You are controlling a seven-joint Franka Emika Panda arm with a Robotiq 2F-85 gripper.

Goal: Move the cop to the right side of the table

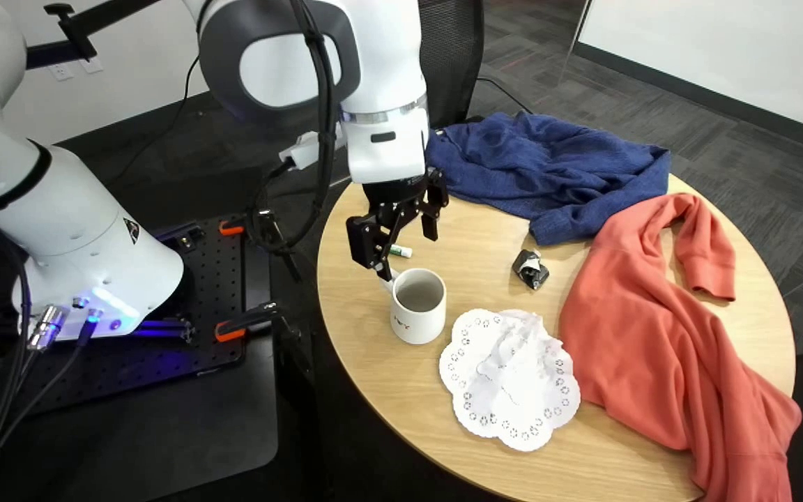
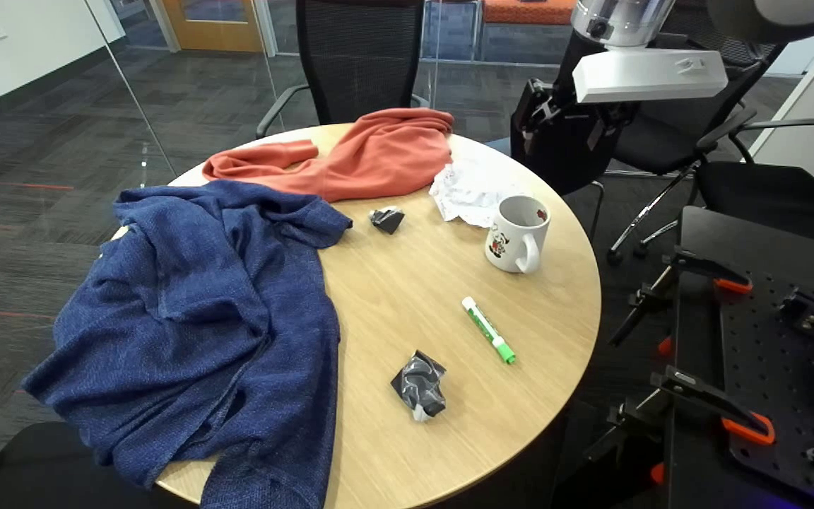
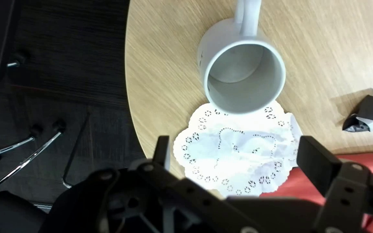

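The mug stands upright on the table, near the edge and just beside the doily, its handle facing away from it. The gripper hangs raised, apart from the mug, its fingers spread wide, the doily showing between them in the wrist view. A marker, two wrappers, a red cloth and a blue cloth also lie on the table

I see the white mug — printed, one-handled, standing upright. It rests on the round, light-wood table, close to the table's edge.
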